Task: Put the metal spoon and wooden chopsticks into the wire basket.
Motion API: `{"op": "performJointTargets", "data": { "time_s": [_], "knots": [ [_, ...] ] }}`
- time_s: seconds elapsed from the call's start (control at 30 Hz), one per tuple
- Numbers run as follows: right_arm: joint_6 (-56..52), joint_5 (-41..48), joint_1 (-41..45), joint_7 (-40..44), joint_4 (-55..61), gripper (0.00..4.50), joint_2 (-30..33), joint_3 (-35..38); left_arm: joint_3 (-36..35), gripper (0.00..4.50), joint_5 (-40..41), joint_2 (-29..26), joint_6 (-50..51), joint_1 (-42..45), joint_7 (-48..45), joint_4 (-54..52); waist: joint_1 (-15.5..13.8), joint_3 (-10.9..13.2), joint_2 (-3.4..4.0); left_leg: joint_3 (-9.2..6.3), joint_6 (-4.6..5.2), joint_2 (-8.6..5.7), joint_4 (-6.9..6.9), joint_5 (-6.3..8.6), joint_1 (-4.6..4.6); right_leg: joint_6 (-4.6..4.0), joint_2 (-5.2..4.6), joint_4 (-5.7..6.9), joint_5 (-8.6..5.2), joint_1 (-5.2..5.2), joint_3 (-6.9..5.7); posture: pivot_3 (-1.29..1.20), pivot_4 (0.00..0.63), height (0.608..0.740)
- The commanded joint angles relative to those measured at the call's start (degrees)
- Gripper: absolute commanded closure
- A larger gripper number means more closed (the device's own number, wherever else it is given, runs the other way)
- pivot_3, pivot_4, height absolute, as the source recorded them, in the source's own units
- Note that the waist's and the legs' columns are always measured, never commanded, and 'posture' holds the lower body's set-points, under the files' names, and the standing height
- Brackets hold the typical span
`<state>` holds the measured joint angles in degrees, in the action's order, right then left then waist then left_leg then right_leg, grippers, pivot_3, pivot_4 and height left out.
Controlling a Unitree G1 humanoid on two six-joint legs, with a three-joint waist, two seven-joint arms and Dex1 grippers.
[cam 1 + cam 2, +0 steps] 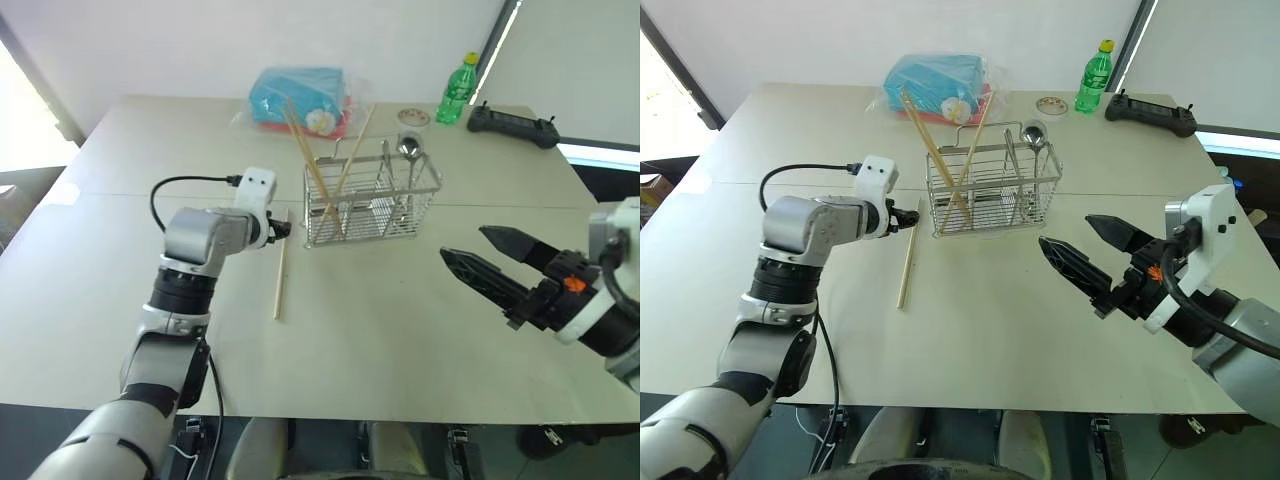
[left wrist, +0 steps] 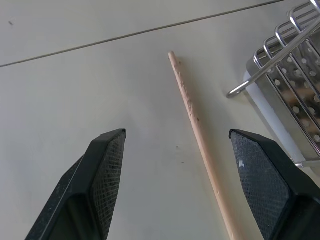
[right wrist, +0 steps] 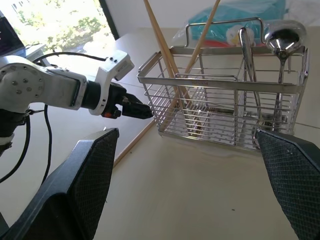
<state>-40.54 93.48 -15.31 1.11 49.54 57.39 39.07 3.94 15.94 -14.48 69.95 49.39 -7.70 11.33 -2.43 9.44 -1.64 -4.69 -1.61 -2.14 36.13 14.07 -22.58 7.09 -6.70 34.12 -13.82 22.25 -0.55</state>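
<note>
From the head camera, the wire basket stands near the middle of a smooth pale table, a boxy rack of thin shiny rods. Several wooden chopsticks lean crossed inside its left part, slim and tan, while the metal spoon stands upright in the right part, round bowl on top. One more loose chopstick lies flat on the table just left of the basket. The left gripper hangs over that stick's far end. The right gripper, black and tapered, hovers well to the right, fingers spread and empty.

In the left wrist view, two black mesh-textured pads stand apart with the stick between them, untouched.

The right wrist view shows its own wide-spread pads facing the basket, whose floor is perforated metal.
</note>
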Motion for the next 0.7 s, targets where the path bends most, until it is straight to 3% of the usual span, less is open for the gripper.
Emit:
{"op": "performJointTargets", "data": {
  "time_s": [0.03, 0.43, 0.53, 0.7],
  "knots": [
    [1.76, 0.14, -0.02, 0.61, 1.39, 0.0, -0.22, 1.83, 1.4, 1.03, -2.48, 1.6, -5.79, 2.91, -0.99, 4.76, 0.05, 0.0, 0.0, 0.0, 0.0, 0.0, -0.01, 0.0, 0.0, 0.0, -0.03, -0.01, 0.0, 0.01, 0.0, 0.0, 0.15, 0.72],
    [1.31, 0.6, -1.68, 3.83, 2.52, 0.0, 0.36, 2.14, -0.45, 1.03, -6.52, 4.86, -14.35, 5.19, -0.88, 23.89, 0.08, -0.14, 0.18, 0.05, 0.02, 0.01, 0.02, 0.01, 0.2, 0.02, -0.03, -0.01, 0.01, -0.2, -0.02, 0.0, 0.15, 0.72],
    [1.6, 0.82, -1.85, 3.51, 2.5, 0.0, 0.33, 2.27, -1.76, 1.83, -6.34, 5.39, -14.54, 5.22, -0.59, 25.03, 0.09, -0.17, 0.23, 0.04, 0.02, 0.06, 0.04, 0.02, 0.29, 0.03, -0.03, -0.01, 0.0, -0.3, -0.04, 0.0, 0.15, 0.72],
    [1.81, 1.25, -2.07, 3.1, 2.59, 0.0, 0.42, 2.46, -2.75, 4.28, -6.79, 5.96, -13.88, 5.09, -0.61, 25.26, 0.1, -0.29, 0.4, 0.04, 0.02, 0.04, 0.04, 0.01, 0.28, 0.03, -0.04, 0.0, 0.01, -0.3, -0.05, 0.0, 0.15, 0.72]
  ]
}}
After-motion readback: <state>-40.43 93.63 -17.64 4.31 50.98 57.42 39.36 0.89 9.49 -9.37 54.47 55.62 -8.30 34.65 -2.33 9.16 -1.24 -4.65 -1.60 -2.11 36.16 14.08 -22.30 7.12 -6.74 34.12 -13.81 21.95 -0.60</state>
